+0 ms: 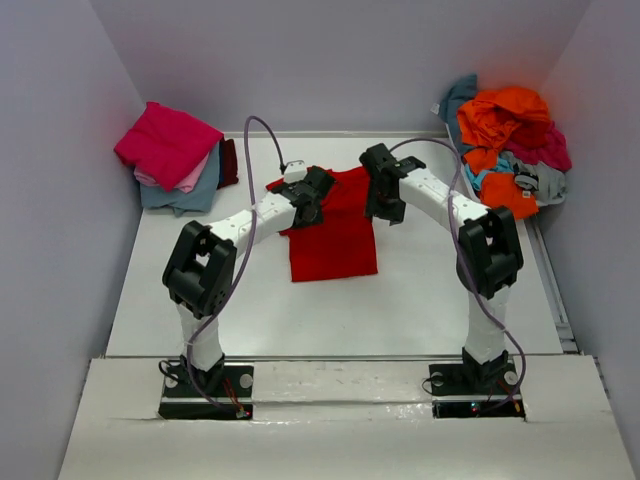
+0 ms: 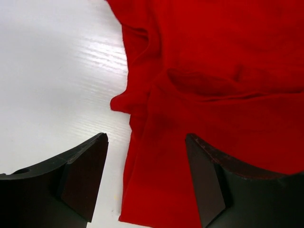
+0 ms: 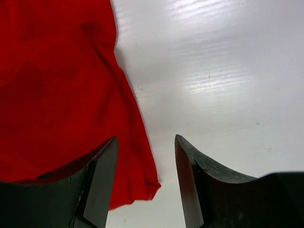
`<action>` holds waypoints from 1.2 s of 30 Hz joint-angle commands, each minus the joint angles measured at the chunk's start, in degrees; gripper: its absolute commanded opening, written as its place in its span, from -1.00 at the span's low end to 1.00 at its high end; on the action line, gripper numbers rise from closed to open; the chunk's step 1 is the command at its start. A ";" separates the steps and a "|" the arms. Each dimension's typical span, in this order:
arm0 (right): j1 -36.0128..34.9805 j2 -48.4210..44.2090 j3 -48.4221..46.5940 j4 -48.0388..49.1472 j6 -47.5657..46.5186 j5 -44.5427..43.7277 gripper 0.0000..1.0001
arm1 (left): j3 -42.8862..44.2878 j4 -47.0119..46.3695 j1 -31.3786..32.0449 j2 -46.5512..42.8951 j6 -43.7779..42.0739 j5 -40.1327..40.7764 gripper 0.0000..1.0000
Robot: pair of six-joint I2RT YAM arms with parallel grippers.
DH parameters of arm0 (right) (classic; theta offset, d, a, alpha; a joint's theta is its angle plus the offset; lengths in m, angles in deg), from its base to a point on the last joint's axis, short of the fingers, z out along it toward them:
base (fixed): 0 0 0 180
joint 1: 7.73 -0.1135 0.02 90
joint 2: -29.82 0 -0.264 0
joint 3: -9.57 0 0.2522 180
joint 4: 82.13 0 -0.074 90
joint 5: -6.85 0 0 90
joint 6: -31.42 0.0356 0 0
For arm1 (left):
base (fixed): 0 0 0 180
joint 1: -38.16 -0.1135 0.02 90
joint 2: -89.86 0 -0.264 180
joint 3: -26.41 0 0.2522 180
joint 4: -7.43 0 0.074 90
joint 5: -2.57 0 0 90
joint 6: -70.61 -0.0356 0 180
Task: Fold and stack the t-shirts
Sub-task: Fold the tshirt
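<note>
A bright red t-shirt [image 1: 335,240] lies partly folded in the middle of the white table. My left gripper [image 1: 312,203] hovers over its left side and my right gripper [image 1: 384,203] over its right side. In the left wrist view the left gripper [image 2: 146,137] is open, and the red shirt's [image 2: 213,71] left edge runs between its dark fingers [image 2: 85,175] without being pinched. In the right wrist view the right gripper [image 3: 145,138] is open too. The shirt's [image 3: 57,95] right edge and a loose corner hang between its fingers [image 3: 194,180].
A stack of folded shirts [image 1: 170,150], magenta on top with pink, grey-blue and maroon below, sits at the back left corner. A loose heap of shirts [image 1: 510,140], orange, teal, magenta and grey, fills the back right corner. Grey walls enclose the table [image 1: 440,290].
</note>
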 commanded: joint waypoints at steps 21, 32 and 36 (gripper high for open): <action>-8.33 -6.46 18.03 9.14 1.85 8.67 0.12 | 6.24 -1.21 -4.10 12.22 -1.76 -0.91 0.55; -9.48 -9.61 24.97 10.37 5.45 6.56 0.11 | 5.62 -1.92 -5.86 13.01 -2.73 -2.23 0.55; -9.48 -11.54 27.96 10.10 5.98 5.42 0.11 | 5.97 -1.92 -6.47 13.54 -2.91 -2.58 0.55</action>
